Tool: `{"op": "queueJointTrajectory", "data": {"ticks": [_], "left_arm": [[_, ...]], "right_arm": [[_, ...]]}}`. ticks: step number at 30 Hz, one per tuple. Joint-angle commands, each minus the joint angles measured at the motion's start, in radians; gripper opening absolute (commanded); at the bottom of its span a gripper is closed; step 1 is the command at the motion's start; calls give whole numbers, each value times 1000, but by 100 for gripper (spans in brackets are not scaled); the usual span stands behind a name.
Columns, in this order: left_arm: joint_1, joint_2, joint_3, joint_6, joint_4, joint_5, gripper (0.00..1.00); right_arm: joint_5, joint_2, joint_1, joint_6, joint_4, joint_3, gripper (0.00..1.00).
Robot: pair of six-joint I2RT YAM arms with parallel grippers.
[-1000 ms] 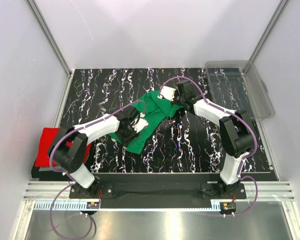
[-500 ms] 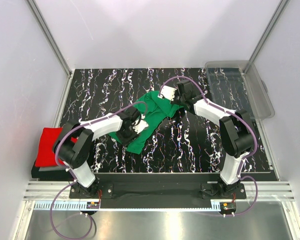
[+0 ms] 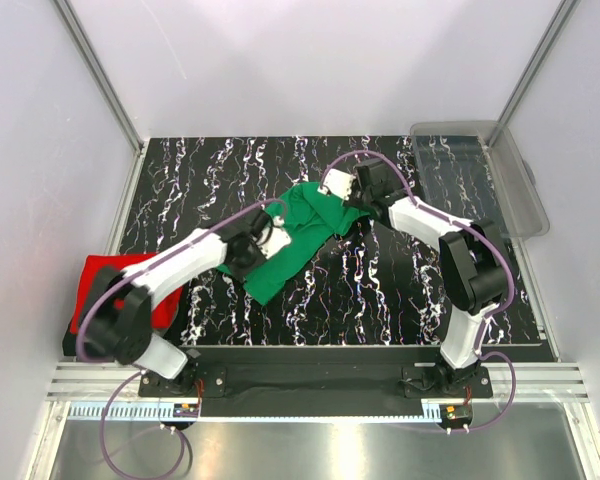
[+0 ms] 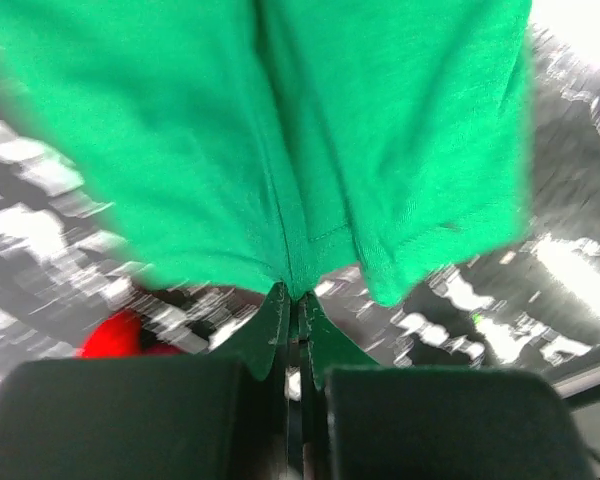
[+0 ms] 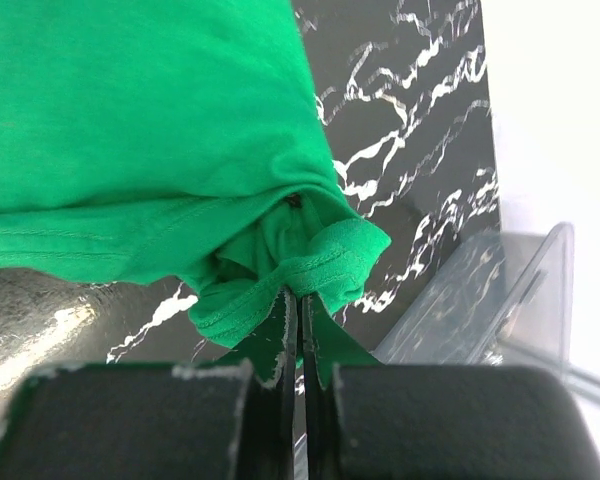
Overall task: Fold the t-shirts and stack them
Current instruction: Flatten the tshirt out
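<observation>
both claws are clamping the green t-shirt (image 3: 296, 250) at mid-table: the left gripper (image 3: 250, 248) is pinching its near-left end, the right gripper (image 3: 352, 196) its far-right end. its long axis is running diagonally between them. the red t-shirt (image 3: 105, 270) is lying nearer the left arm.

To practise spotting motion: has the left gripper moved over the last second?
Yes. The left gripper, shut on the green t-shirt, shifted slightly away from the table's near edge.
</observation>
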Motion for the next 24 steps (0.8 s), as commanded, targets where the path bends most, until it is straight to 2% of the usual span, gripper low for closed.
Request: {"op": "queueJointTrajectory", "data": {"ticks": [1, 5, 8, 11, 18, 20, 21, 22, 23, 24], "left_arm": [[48, -172, 24, 95, -71, -116, 0], [150, -260, 67, 199, -105, -110, 0], [167, -298, 61, 278, -105, -139, 2], [208, -302, 49, 291, -108, -144, 4], [225, -239, 24, 256, -120, -37, 10], [228, -210, 27, 237, -122, -18, 3], [230, -187, 29, 233, -125, -1, 3], [228, -176, 29, 228, -126, 5, 6], [228, -164, 29, 222, -126, 20, 16], [230, -142, 27, 217, -126, 25, 17]], "right_arm": [[45, -50, -27, 89, -5, 57, 0], [31, -148, -42, 224, -100, 50, 0], [13, -213, -42, 271, -145, 9, 0], [14, -246, -42, 285, -163, -25, 0], [10, -254, -61, 276, -163, -42, 0], [7, -245, -75, 282, -159, -47, 0], [5, -243, -78, 285, -157, -48, 0], [4, -239, -87, 293, -157, -53, 0], [0, -236, -88, 296, -157, -56, 0], [-6, -234, -91, 297, -154, -59, 0]]}}
